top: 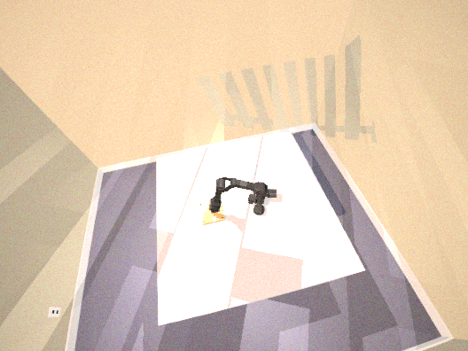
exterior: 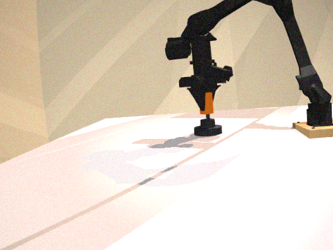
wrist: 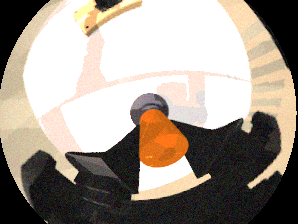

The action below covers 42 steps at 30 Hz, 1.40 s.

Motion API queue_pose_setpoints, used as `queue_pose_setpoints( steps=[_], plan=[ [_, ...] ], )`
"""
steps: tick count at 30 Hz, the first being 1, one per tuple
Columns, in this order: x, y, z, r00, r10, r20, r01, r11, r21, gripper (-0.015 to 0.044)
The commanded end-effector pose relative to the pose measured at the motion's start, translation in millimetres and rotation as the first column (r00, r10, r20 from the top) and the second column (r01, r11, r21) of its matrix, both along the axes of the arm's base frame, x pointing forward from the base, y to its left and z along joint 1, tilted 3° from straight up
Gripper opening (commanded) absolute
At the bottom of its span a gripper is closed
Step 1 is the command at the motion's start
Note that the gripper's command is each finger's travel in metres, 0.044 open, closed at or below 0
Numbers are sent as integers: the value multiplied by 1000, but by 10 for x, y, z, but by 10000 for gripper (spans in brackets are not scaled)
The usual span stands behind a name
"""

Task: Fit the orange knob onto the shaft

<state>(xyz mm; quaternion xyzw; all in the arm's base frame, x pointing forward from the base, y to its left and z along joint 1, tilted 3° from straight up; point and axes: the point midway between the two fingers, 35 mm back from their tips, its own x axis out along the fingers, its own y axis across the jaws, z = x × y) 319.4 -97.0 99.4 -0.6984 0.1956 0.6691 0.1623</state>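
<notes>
My gripper (exterior: pixel 205 100) (wrist: pixel 162 152) is shut on the orange knob (exterior: pixel 207 103) (wrist: pixel 161 137) and holds it upright. The knob's lower end stands just above the top of the dark shaft (exterior: pixel 207 117), with a short piece of shaft showing between the knob and the round dark pedestal (exterior: pixel 207 129) (wrist: pixel 148 104). In the wrist view the knob's far end lies over the pedestal's middle and hides the shaft. In the top view the arm's gripper end (top: pixel 259 208) is small and dark; the knob cannot be made out there.
The arm's base stands on a tan wooden plate (exterior: pixel 312 129) (top: pixel 213 217) (wrist: pixel 103 15) on the white table (exterior: pixel 157 205) (top: pixel 288 239). A purple floor (top: pixel 115 248) surrounds the table.
</notes>
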Motion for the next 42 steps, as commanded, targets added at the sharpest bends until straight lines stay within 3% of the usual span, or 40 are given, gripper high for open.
queue_pose_setpoints(
  steps=[1,19,27,34,42],
  plan=[
    [5,-5,-5,1000,5,2,-5,1000,-2,0],
    [10,-3,48,1000,-4,3,4,1000,-2,0],
    [12,-5,46,941,-337,21,336,942,12,0],
    [3,-8,24,691,-722,35,721,692,38,0],
    [-7,-9,4,212,-977,35,974,214,74,0]
  ],
)
